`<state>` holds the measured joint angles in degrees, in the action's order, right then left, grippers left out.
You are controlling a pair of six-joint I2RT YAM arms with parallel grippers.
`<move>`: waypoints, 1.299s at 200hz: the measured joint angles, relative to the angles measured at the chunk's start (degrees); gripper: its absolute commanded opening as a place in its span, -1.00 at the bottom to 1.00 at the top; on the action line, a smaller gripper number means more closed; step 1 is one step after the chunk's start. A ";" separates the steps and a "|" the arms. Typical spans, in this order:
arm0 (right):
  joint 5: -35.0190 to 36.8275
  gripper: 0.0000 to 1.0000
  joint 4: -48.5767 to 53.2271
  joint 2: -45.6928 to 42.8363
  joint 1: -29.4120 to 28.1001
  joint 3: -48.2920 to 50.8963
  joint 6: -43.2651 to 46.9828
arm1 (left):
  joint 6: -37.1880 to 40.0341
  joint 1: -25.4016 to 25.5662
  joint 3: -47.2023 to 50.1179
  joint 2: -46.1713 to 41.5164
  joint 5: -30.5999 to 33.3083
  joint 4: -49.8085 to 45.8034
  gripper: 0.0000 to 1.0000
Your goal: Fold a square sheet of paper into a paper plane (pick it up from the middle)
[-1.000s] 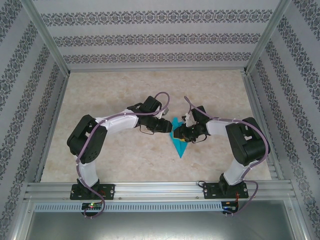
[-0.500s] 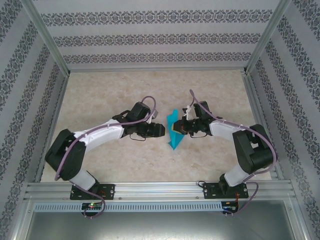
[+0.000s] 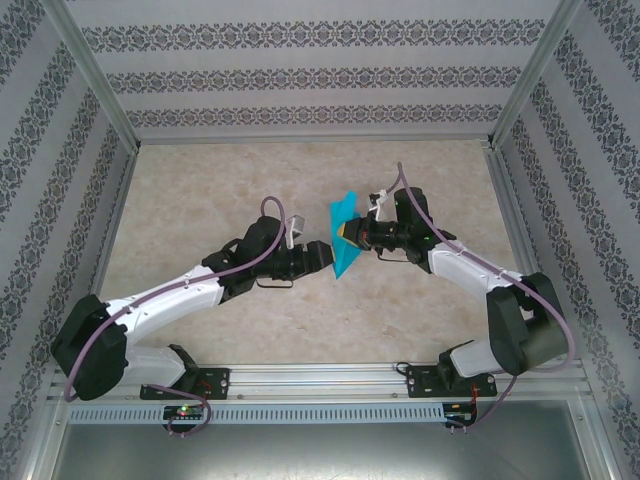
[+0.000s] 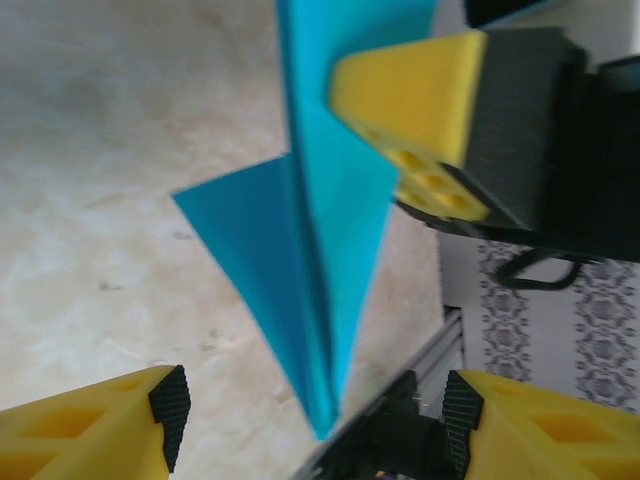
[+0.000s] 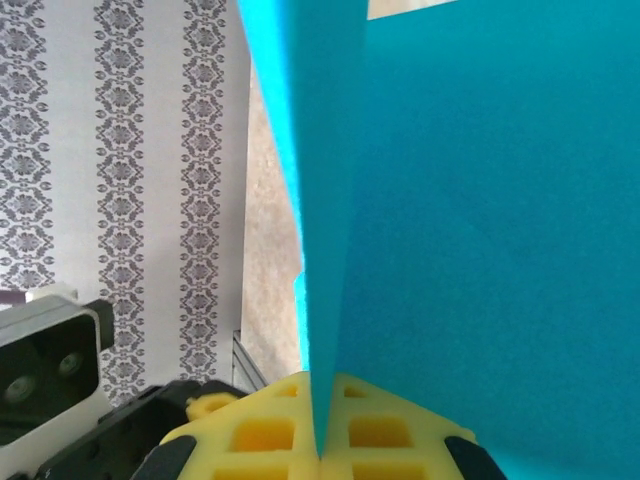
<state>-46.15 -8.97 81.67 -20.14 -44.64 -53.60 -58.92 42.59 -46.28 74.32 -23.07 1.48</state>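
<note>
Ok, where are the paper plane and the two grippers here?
paper plane (image 4: 335, 225), left wrist view, beside its centre crease.
right gripper (image 5: 320, 445), right wrist view, where its jaws pinch.
left gripper (image 4: 315, 405), left wrist view, between its open jaws.

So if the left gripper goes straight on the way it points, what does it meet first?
Probably the folded turquoise-blue paper plane, straight ahead of the left gripper's open fingers and pinched by the right gripper; depth is unclear.

The paper plane (image 3: 343, 240) is turquoise-blue, tool fingers (image 4: 95, 432) yellow, table (image 3: 200, 190) marbled beige, walls (image 3: 300, 75) grey damask-striped.
</note>
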 measured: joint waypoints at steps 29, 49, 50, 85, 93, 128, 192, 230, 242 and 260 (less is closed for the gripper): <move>0.20 -0.96 -1.25 -0.42 -0.20 -0.26 -2.08 | -2.97 1.57 0.55 0.44 0.28 3.28 0.43; 0.22 -0.96 -1.81 -0.48 -0.66 -0.55 -2.75 | -4.31 1.70 0.85 1.07 0.83 4.17 0.43; 0.22 -0.96 -1.84 -0.50 -0.66 -0.55 -2.78 | -4.35 1.70 0.87 1.09 0.85 4.20 0.43; 0.22 -0.97 -3.41 -0.76 -0.76 -0.57 -4.70 | -6.34 1.70 1.31 1.95 0.92 7.19 0.41; 0.20 -0.97 -4.02 -0.76 -0.76 -0.59 -5.14 | -6.93 1.70 1.40 2.56 0.76 8.37 0.39; 0.20 -0.97 -5.40 -0.76 -1.14 -0.59 -6.32 | -8.87 1.70 1.38 6.29 -0.74 11.56 0.28; 0.20 -0.97 -6.08 -0.76 -1.14 -0.59 -6.51 | -9.27 1.73 0.68 7.23 -0.83 11.89 -0.26; 0.20 -0.97 -6.32 -0.74 -1.14 -0.59 -6.51 | -7.63 1.70 -1.42 7.08 -0.57 10.21 -0.35; 0.20 -0.97 -6.34 -0.74 -1.14 -0.59 -6.51 | -6.91 1.70 -1.90 6.95 -0.42 9.44 -0.45; 0.15 -0.97 -6.71 -0.66 -1.14 -0.57 -6.51 | -5.99 1.70 -2.12 6.91 -0.20 8.66 -0.57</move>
<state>-46.00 -15.68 81.01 -21.28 -45.21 -60.12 -64.90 44.29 -48.40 81.23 -23.27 10.13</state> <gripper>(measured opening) 0.042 0.244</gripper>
